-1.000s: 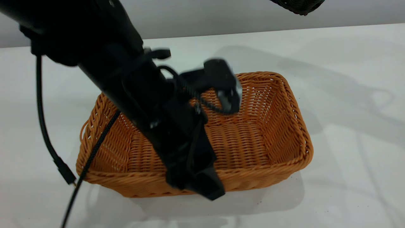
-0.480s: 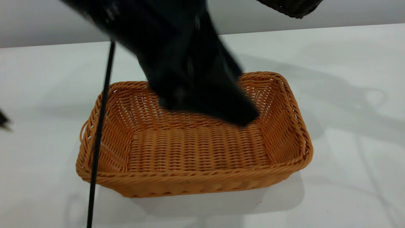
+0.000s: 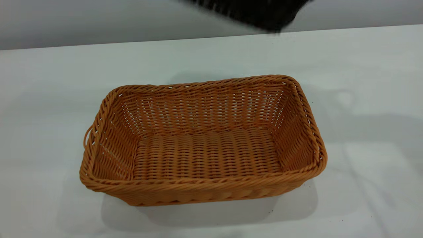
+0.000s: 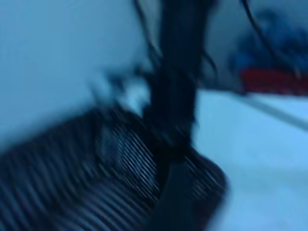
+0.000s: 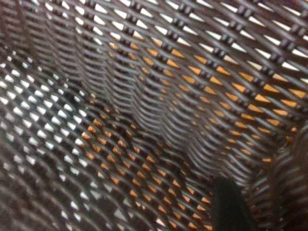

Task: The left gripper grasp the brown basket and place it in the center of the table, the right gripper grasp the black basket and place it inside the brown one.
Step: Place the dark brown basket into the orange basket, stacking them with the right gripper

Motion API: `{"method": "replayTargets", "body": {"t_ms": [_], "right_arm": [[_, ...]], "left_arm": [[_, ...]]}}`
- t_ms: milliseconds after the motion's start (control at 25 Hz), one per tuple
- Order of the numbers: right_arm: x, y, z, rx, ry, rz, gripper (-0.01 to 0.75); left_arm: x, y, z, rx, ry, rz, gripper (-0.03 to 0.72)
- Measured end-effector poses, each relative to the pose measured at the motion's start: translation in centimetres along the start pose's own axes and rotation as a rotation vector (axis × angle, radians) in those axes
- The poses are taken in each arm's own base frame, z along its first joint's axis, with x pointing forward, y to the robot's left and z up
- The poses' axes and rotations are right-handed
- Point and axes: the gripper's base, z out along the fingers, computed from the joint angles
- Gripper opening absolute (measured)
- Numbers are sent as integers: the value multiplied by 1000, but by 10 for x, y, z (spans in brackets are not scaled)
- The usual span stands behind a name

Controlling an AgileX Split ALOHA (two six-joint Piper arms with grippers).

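Exterior view showed the brown basket (image 3: 201, 142) resting empty mid-table (image 3: 363, 82), first step apparently done; the left pincer was out of sight. Black basket (image 3: 261, 10) hung above, beyond it, presumably clenched by the right pincer, though its grip stayed hidden. Next: lower it inside.

Orange-tan woven brown basket (image 3: 205, 155)

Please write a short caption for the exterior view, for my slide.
Empty brown basket sits on the white table; the black basket hangs above its far side.
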Motion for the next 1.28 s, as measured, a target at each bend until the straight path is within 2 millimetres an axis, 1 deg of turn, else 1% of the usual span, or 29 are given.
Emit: {"method": "replayTargets", "body": {"t_ms": [80, 160, 280, 520, 640, 760, 920, 1120, 1280], "right_arm": [[3, 7, 13, 15, 75, -32, 299], [5, 13, 25, 24, 115, -43, 299], [4, 14, 39, 30, 132, -38, 299], [8, -6, 57, 111, 211, 30, 299], [9, -12, 65, 98, 240, 68, 299], [11, -15, 70, 98, 266, 77, 299], [13, -16, 71, 103, 289, 104, 299], [22, -10, 78, 157, 369, 69, 299], [25, -5, 85, 208, 379, 33, 299]], "left_arm": [[-10, 1, -15, -44, -60, -6, 615], [-15, 1, -22, -59, -86, -3, 615], [-14, 0, -22, -56, -84, -2, 615], [-14, 1, -21, -58, -78, 9, 615], [-14, 1, -21, -58, -78, 10, 615], [-13, 1, -21, -58, -76, 12, 615], [-13, 1, -21, -59, -75, 17, 615], [-13, 1, -21, -59, -75, 19, 615], [-13, 1, -21, -59, -75, 19, 615]]}}
